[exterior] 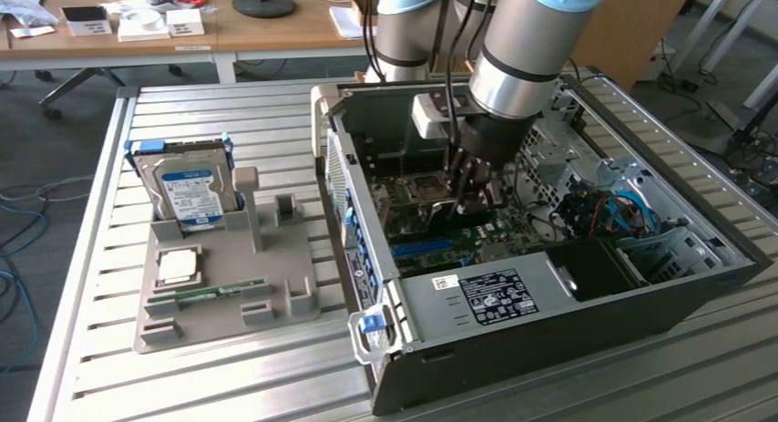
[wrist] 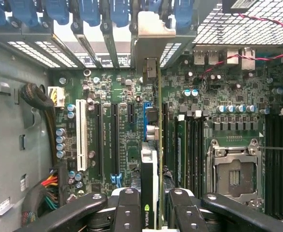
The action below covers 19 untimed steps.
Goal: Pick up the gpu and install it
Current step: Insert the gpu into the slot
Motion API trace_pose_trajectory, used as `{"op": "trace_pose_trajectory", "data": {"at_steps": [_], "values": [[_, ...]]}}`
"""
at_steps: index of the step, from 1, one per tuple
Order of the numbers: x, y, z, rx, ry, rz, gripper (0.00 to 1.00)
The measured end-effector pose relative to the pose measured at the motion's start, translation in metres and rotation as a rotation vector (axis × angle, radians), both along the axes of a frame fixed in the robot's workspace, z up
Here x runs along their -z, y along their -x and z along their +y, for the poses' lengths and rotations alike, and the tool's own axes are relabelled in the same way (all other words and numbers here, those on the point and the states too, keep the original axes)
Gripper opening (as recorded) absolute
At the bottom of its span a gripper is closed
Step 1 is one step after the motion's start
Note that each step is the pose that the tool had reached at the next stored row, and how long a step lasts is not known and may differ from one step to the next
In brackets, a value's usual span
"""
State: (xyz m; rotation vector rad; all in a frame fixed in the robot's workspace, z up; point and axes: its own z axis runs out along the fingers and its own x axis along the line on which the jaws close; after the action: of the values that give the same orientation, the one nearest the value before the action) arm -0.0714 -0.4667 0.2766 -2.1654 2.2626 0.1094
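In the wrist view the gpu (wrist: 148, 183) is seen edge-on, a thin dark card with a green logo, and its silver bracket (wrist: 153, 26) reaches the case's rear slot openings. My gripper (wrist: 153, 205) is shut on the card, with a black finger (wrist: 126, 208) on either side. The card stands upright over the long expansion slots (wrist: 116, 140) of the green motherboard (wrist: 218, 96); I cannot tell whether it sits in a slot. In the exterior view my gripper (exterior: 468, 199) reaches down into the open computer case (exterior: 680, 285), just above the motherboard (exterior: 456, 235).
A grey parts holder (exterior: 225, 326) at the exterior view's left carries a silver hard drive (exterior: 189, 190), a processor chip (exterior: 179, 265) and a RAM stick (exterior: 207, 293). Inside the case are the CPU socket (wrist: 233, 176), cable bundles (wrist: 39, 101) and the power supply (exterior: 493, 294).
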Motion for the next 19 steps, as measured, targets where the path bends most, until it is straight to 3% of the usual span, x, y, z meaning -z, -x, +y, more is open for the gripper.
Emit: {"op": "trace_pose_trajectory", "data": {"at_steps": [19], "values": [[0.0065, 0.0067, -0.0009, 0.000, 0.0001, 0.0000, 0.27]]}}
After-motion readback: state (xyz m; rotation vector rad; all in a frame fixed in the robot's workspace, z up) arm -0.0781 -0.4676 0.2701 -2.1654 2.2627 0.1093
